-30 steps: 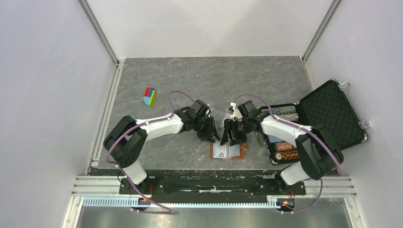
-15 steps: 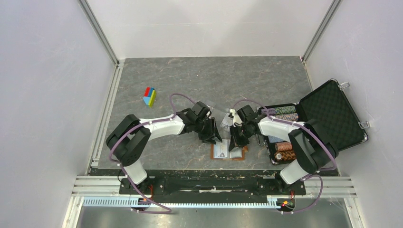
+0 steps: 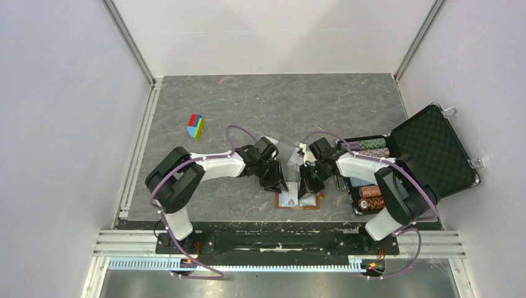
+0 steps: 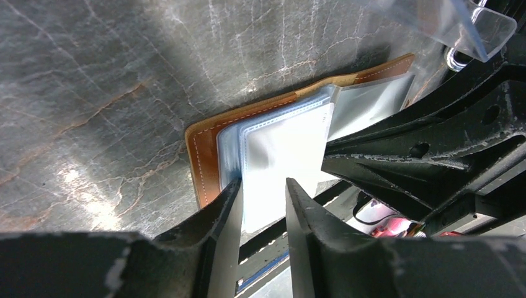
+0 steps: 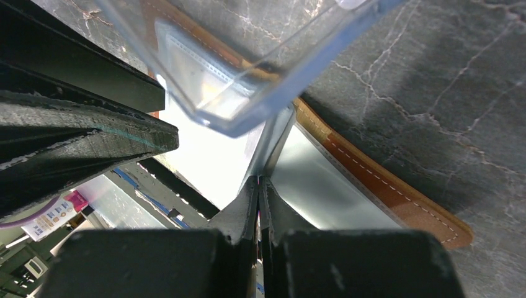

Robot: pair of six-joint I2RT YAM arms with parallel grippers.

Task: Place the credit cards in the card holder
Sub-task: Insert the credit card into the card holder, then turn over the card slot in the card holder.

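card holder (image 3: 296, 203) lies open on tabletop (image 3: 260, 105). Pale credit card (image 4: 279, 155) flat on its left half, in or on the sleeves, can't tell which. Right hand (image 5: 258, 181) pinched tight on one clear sleeve (image 5: 271, 146). Left hand (image 4: 263, 189) above card holder's left half, fingers a narrow gap apart. Clear tray (image 5: 248, 93) just behind card holder, black case (image 3: 434, 149) to its right.

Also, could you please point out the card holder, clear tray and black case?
card holder (image 4: 205, 155): left wrist view, brown leather edge
clear tray (image 5: 310, 62): right wrist view, side wall
black case (image 3: 434, 149): top external view, foam-lined lid
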